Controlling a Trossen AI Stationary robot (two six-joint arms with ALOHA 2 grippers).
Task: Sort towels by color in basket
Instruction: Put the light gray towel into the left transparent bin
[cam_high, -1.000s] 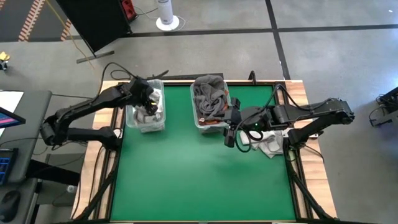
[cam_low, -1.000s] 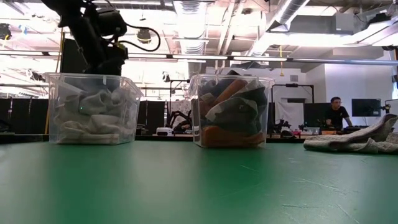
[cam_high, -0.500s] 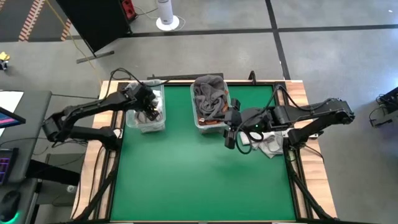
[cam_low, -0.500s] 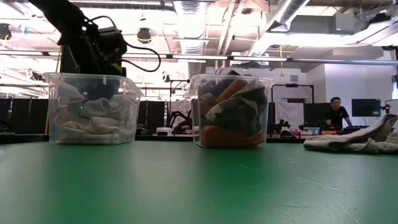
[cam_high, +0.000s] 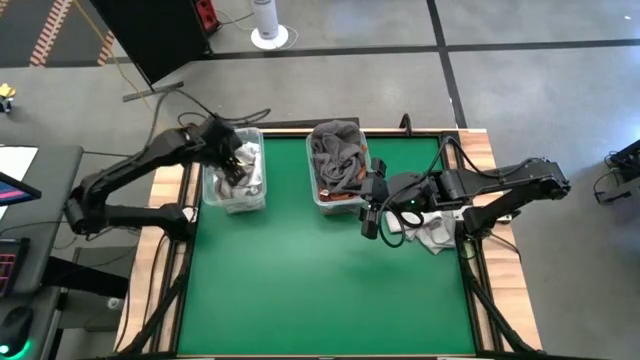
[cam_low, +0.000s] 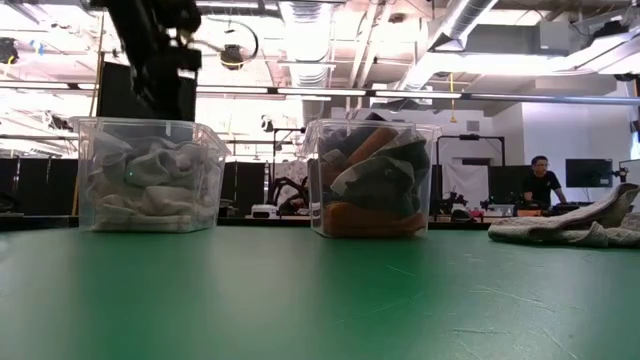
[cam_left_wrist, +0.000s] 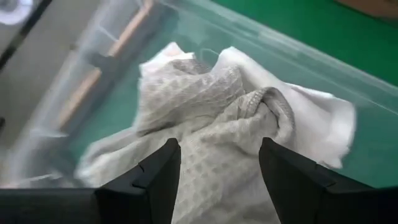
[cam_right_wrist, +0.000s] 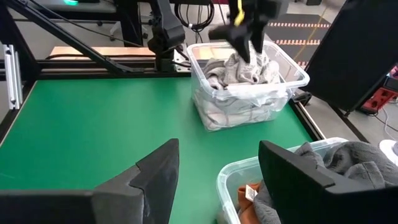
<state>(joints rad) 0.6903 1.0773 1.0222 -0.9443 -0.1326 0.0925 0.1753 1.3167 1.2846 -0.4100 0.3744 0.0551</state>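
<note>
Fig. legend, sorting bench, four views.

L gripper (cam_high: 232, 163): fingers (cam_left_wrist: 149, 180) spread, nothing between them; it hangs just above the pale towels (cam_high: 240, 175), over the left bin (cam_high: 234, 203). Wrist view looks straight down onto a light waffle-weave towel (cam_left_wrist: 211, 124) bunched over a plain white one (cam_left_wrist: 323, 118), both inside the clear bin wall (cam_left_wrist: 124, 37). Low view: dark gripper (cam_low: 165, 75) above the bin rim, apart from the cloth heap (cam_low: 150, 190).

R gripper (cam_high: 371, 221): fingers (cam_right_wrist: 152, 177) spread, empty, held over bare green mat (cam_high: 320, 290) just near-side of the centre bin (cam_high: 338, 198); arm comes in from the right edge.

Centre bin: clear tub, far-centre of table, filled w/ dark grey towels (cam_high: 335, 150) heaped above the rim and a rust-orange towel (cam_low: 370, 218) at the bottom.

Unsorted pile (cam_high: 432, 228): white/light cloths on the mat at far right, beside the R arm; low view shows it as a low heap (cam_low: 570, 230).

Bkgd: a person (cam_low: 541, 185) seated well behind the table, right side of room.
</note>
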